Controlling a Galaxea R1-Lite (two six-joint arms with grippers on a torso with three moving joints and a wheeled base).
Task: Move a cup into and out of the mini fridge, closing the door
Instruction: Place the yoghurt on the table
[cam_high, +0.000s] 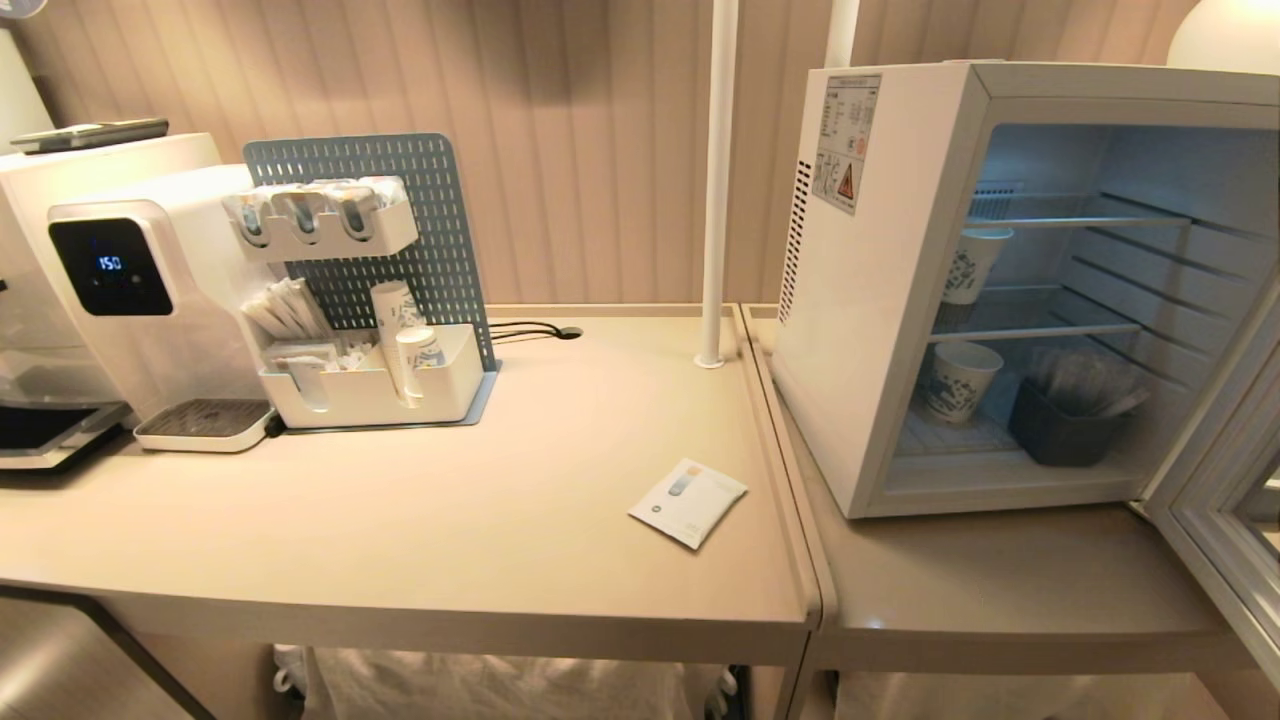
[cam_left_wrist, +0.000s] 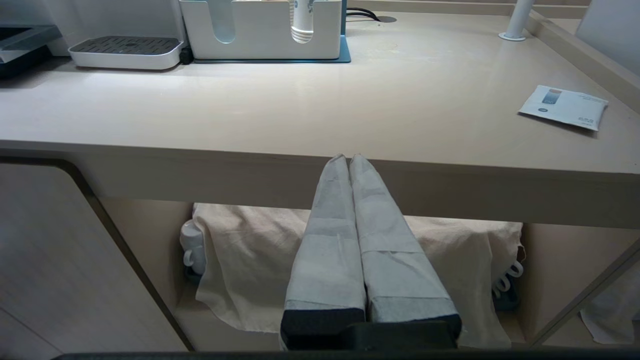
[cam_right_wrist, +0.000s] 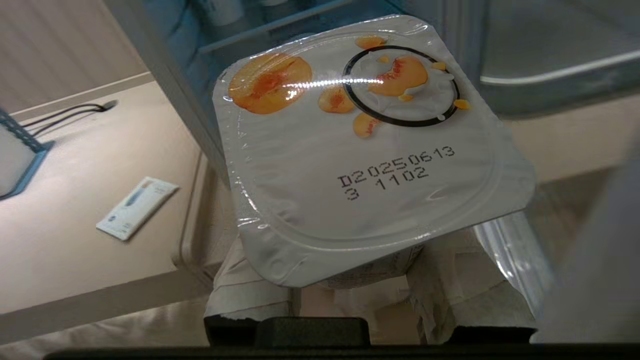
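In the right wrist view, the cup (cam_right_wrist: 360, 165), a small white tub whose peel lid shows orange fruit marks and a printed date, fills the middle. My right gripper (cam_right_wrist: 357, 280) is shut on its body, a padded finger (cam_right_wrist: 250, 290) on each side under the lid. It is held in front of the open mini fridge (cam_high: 880, 300), out of the head view. The door (cam_high: 1225, 500) stands swung wide at the right. My left gripper (cam_left_wrist: 348, 157) is shut and empty, parked just below the table's front edge.
Inside the fridge stand two paper cups (cam_high: 958, 382) and a dark basket (cam_high: 1065, 425). A flat white sachet (cam_high: 688, 502) lies on the table (cam_high: 400, 520) near the fridge. A drinks machine (cam_high: 130, 290), a pegboard organiser (cam_high: 370, 300) and a white pole (cam_high: 715, 180) stand further back.
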